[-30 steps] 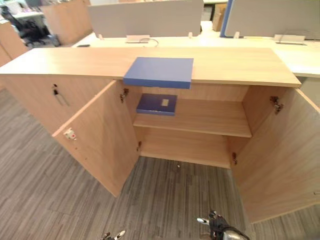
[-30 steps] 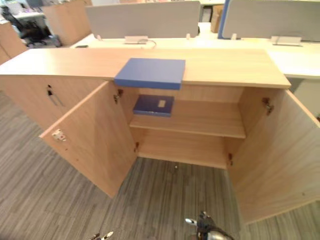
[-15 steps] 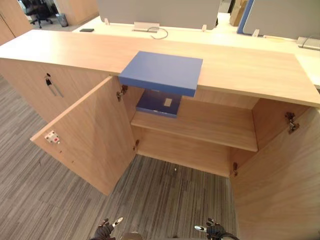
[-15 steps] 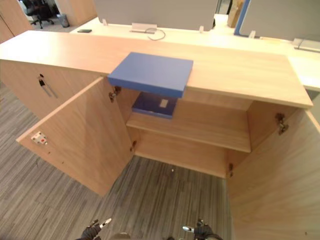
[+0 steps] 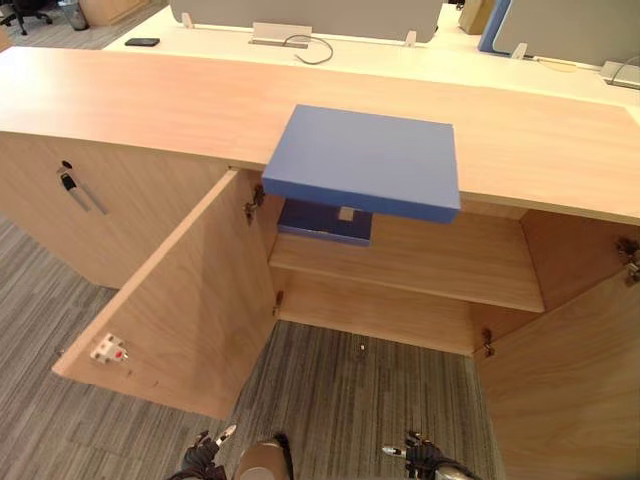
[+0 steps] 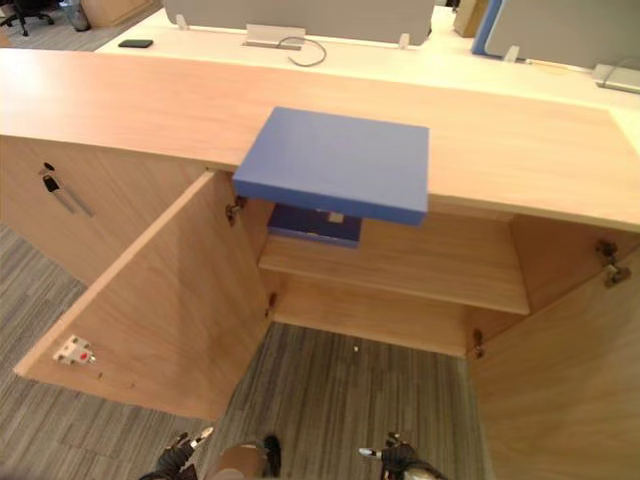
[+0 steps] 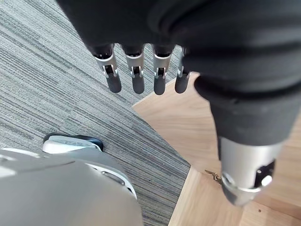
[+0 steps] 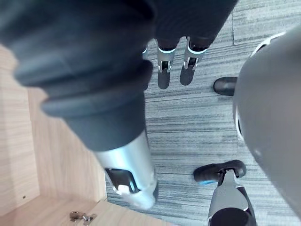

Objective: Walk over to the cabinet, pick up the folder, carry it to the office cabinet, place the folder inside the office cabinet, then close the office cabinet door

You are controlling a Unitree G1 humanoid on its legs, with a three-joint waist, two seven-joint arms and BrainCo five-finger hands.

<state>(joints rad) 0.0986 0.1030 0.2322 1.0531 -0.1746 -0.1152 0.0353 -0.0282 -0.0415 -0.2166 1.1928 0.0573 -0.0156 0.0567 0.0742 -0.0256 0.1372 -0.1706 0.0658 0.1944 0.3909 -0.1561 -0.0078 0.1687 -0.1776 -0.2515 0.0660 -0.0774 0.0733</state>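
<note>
- A long light-wood cabinet (image 5: 150,100) with a broad flat top runs across the scene. The top makes a handy ledge, likely why the folder lies there.
- Its two plain wooden doors, the left door (image 5: 180,300) and the right door (image 5: 570,390), stand swung wide outward. That leaves the compartment free for loading, and both remain to be shut.
- A wooden shelf (image 5: 450,265) crosses the open compartment. Its middle and right part are bare, so there looks to be room for another item.
- The flat rectangular blue folder (image 5: 365,160) lies on the cabinet top above the opening. Its front edge juts past the cabinet's lip, which would let fingers get beneath it. Neither hand touches it.
- A darker blue folder (image 5: 322,222) with a pale label lies flat at the shelf's left end, under that overhang.
- The left hand (image 7: 136,70) and the right hand (image 8: 174,70) hang low before the cabinet, fingers straight and relaxed, holding nothing.
- A small bunch of keys (image 5: 70,185) hangs from the closed neighbouring door, left of the open compartment.
</note>
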